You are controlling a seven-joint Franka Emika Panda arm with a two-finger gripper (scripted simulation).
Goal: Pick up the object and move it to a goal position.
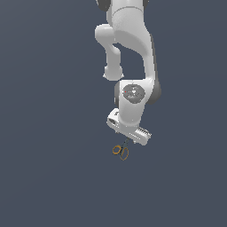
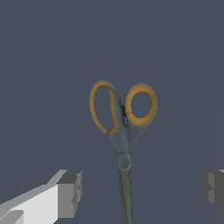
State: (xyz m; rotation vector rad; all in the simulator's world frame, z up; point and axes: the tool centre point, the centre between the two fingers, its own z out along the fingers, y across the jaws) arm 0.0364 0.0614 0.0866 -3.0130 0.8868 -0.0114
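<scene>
The scissors [image 1: 120, 150] are tiny, with two orange-yellow ring handles and thin dark blades, and lie on the dark grey floor. In the exterior view the handles stick out just below my gripper [image 1: 128, 140], and the blades run under the white hand. In the wrist view the scissors [image 2: 124, 131] lie closed, and their blades pass between my two grey fingertips [image 2: 70, 192]. My gripper [image 2: 142, 190] is open wide, with both fingers well apart from the blades. It holds nothing.
The plain dark grey floor [image 1: 48, 168] fills both views. The white arm [image 1: 131, 48] reaches down from the top of the exterior view.
</scene>
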